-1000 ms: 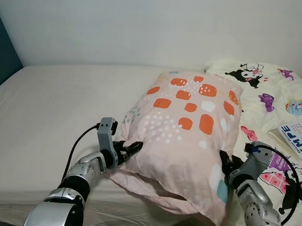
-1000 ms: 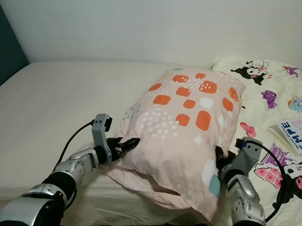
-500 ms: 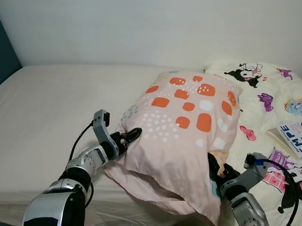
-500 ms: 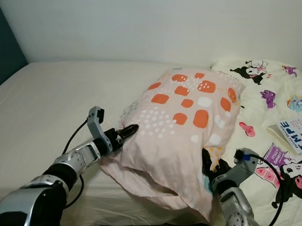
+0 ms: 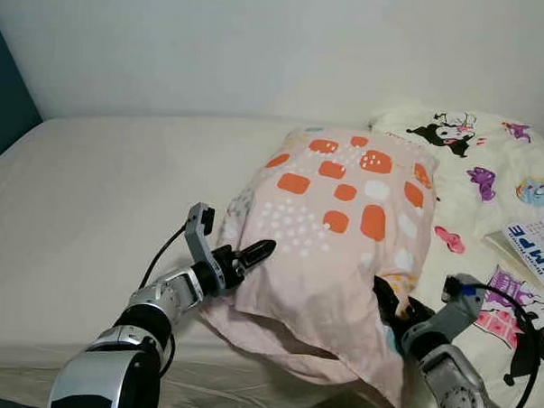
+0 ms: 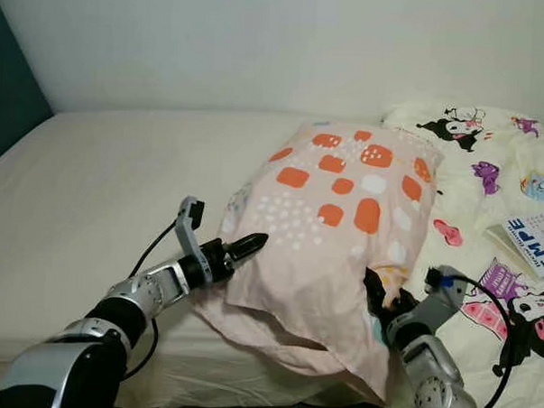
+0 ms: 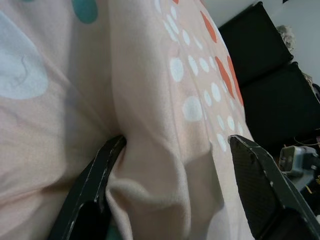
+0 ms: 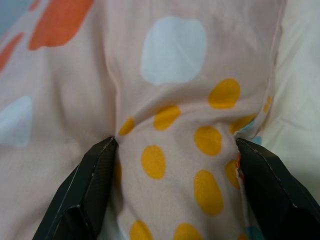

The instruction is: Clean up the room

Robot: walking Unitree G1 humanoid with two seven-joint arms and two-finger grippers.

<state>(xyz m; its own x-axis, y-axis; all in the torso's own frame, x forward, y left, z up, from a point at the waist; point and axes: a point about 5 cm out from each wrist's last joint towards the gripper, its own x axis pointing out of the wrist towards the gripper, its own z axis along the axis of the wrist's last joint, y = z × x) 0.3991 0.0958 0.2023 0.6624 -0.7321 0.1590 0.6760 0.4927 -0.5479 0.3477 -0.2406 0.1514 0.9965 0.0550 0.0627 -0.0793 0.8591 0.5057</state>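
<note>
At the left edge a dark teal wall panel (image 5: 6, 84) is cut off by the frame, and the bed (image 5: 101, 187), under a plain cream sheet, spreads from there toward the right. The left gripper (image 5: 252, 255) reaches in from the lower left, its jaws open around a fold at the left edge of the pillow (image 5: 343, 234); in the left wrist view the pale pink fabric bunches between the two black fingers (image 7: 95, 185). The pillow, pink with orange, white and teal spots, lies near the middle of the bed, its near end raised and its underside hidden. The right gripper (image 6: 376, 294) is partly buried in the pillow's lower right corner, and the right wrist view shows yellow-dotted cloth pinched between its jaws, so it grips the pillow. Just right of the pillow lies a rumpled cartoon-print blanket (image 5: 490, 168), cut off at the frame's right side. A book (image 5: 532, 250) rests on it, only partly in view, its cover lettering too cropped to read.
</note>
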